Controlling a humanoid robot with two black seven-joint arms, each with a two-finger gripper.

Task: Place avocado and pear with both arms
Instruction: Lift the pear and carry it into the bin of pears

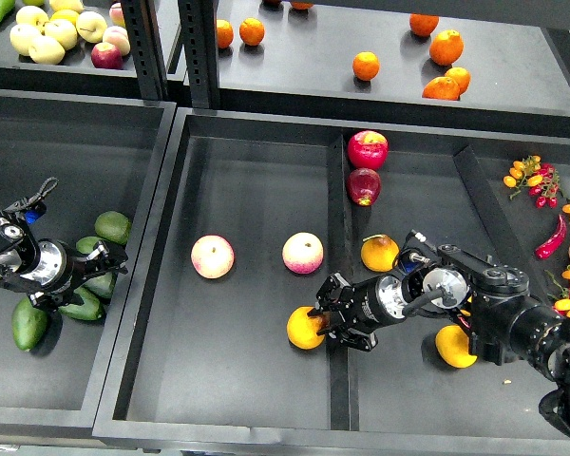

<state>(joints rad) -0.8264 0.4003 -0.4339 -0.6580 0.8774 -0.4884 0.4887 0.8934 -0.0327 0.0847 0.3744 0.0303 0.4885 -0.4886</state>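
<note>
My right gripper (325,321) is shut on the orange-yellow pear (302,329) and holds it at the divider between the middle and right trays; the pear's neck is hidden in the jaws. My left gripper (106,262) lies in the left tray among green avocados, its fingers over one of them (99,283). A slim pointed avocado (80,307) lies just below it. The left jaws are open and grip nothing.
A rounder avocado (113,226) and another (28,323) lie nearby. Two pink-yellow apples (212,256) (302,253) sit in the middle tray (247,171). Two red apples (367,149), two round orange-yellow fruits (379,253) (453,346), chillies and small tomatoes (532,176) lie on the right.
</note>
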